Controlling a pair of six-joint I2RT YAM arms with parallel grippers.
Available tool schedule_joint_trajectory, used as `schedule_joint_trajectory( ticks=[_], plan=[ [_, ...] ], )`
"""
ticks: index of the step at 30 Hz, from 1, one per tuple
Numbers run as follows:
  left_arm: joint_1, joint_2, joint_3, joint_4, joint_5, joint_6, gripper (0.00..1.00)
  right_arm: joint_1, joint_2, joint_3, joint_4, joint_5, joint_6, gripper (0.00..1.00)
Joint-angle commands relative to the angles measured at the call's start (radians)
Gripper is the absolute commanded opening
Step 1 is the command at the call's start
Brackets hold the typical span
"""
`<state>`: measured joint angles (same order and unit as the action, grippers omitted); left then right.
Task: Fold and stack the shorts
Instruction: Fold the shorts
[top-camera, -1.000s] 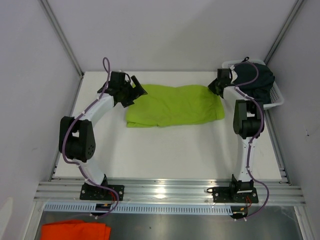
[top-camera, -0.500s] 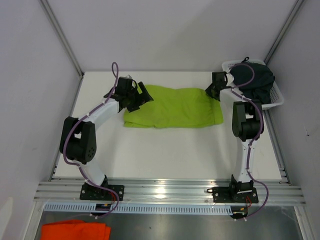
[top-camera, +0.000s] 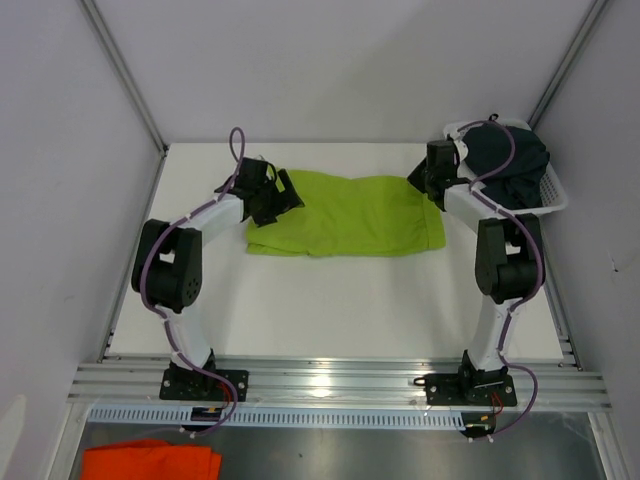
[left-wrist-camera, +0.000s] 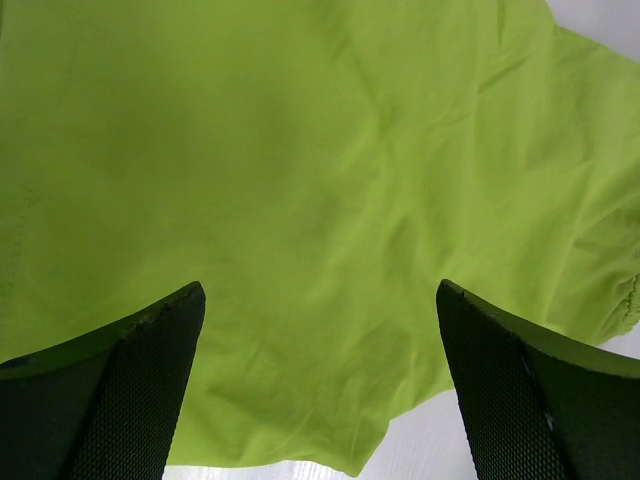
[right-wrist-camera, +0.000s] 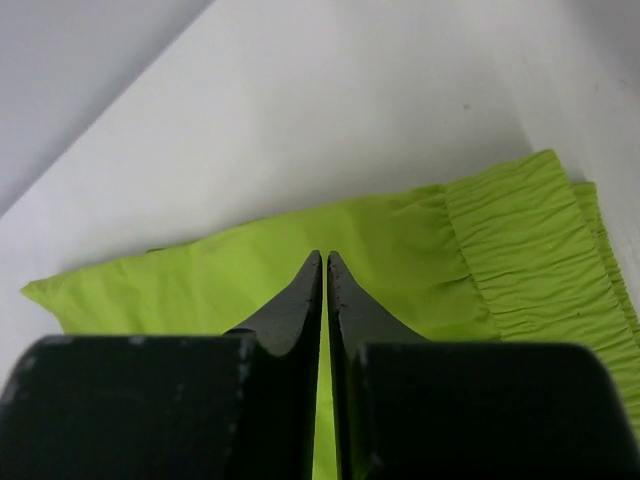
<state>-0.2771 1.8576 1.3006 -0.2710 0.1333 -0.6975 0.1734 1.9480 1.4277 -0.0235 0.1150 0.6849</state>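
Desk (top-camera: 330, 300): white, with walls on three sides; its near edge was hidden behind the rail that carries the arm bases.

Green shorts (top-camera: 350, 215): lay flat on the far half of the desk, between the two claws. The gathered waistband was at the right end. Could not tell from above how many layers were folded.

Basket (top-camera: 553, 195): white, at the far right corner of the desk. It held the dark shorts (top-camera: 515, 158) in a heap, partly covered by the right arm and its cable, so their shape was unclear.

Orange cloth (top-camera: 150, 462): below the rail at near left, cut off by the frame edge.

Left claw (left-wrist-camera: 320, 300): spread wide over the left end of the green shorts, pinching nothing.

Right claw (right-wrist-camera: 325, 258): pressed almost together, with only a thin slit, tips over the waistband end. No fabric was caught.
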Motion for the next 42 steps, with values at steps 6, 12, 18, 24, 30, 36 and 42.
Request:
schedule_joint_trajectory(
  ticks=[6,12,18,24,30,36,42],
  plan=[
    [0.003,-0.014,-0.099,0.061,0.032,0.009,0.98,0.100,0.248,0.246,-0.291,0.293,0.005,0.00],
    [0.018,-0.006,-0.113,0.006,0.023,0.016,0.97,0.121,0.267,0.217,-0.294,0.275,0.039,0.00],
    [0.159,-0.089,-0.268,0.042,-0.020,-0.034,0.96,0.219,0.175,0.082,-0.240,0.267,0.057,0.00],
    [0.274,-0.155,-0.314,0.010,-0.125,-0.019,0.96,0.389,0.082,-0.073,-0.194,0.320,0.131,0.00],
    [0.325,-0.204,-0.279,-0.033,-0.185,-0.002,0.96,0.451,-0.007,-0.118,-0.191,0.266,0.154,0.05],
    [0.277,-0.302,-0.223,-0.092,-0.250,0.016,0.95,0.416,-0.125,-0.139,-0.161,0.149,0.078,0.65],
    [0.113,-0.371,-0.129,-0.197,-0.342,0.035,0.95,0.325,-0.311,-0.300,-0.119,-0.026,0.051,0.68]
  ],
)
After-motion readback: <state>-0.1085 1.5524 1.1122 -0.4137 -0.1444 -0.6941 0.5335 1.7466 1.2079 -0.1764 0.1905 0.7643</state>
